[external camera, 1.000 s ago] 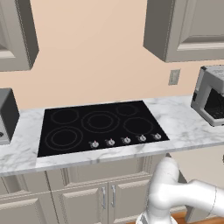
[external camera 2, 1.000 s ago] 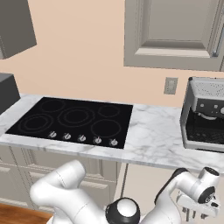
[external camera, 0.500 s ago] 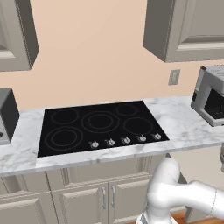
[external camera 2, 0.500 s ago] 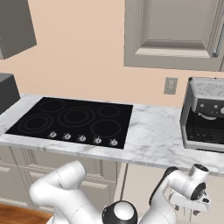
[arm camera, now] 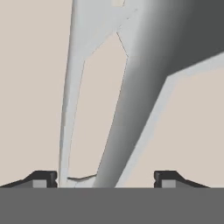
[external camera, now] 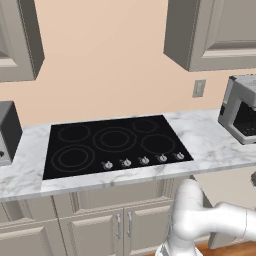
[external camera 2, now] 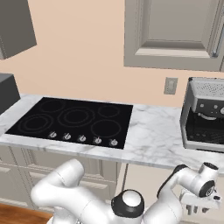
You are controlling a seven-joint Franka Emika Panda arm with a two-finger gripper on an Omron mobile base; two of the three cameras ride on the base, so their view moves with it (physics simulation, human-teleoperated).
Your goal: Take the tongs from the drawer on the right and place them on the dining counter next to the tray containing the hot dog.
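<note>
Seen up close in the hand view, the silver-grey tongs (arm camera: 131,100) lie on the drawer's plain beige floor (arm camera: 192,131). One thick arm and one thin arm converge toward the bottom. My gripper (arm camera: 106,178) straddles them, and its dark fingertips (arm camera: 43,177) stand apart on either side. The left tip is close to the thin arm, the right tip well off the thick one. My gripper (external camera 2: 197,206) also appears in the right base view, hanging low at the right, below the marble top's edge. The dining counter, the tray and the hot dog are out of view.
A black cooktop (external camera: 115,145) is set into the marble top (external camera: 210,142) ahead. A coffee machine (external camera 2: 203,116) stands at its right end and a dark appliance (external camera: 7,132) at its left. Beige cabinet doors (external camera: 100,225) are below and wall cabinets (external camera: 215,30) above.
In the right base view the hand has shifted slightly and sits a little higher at the right. The kitchen itself has not moved.
</note>
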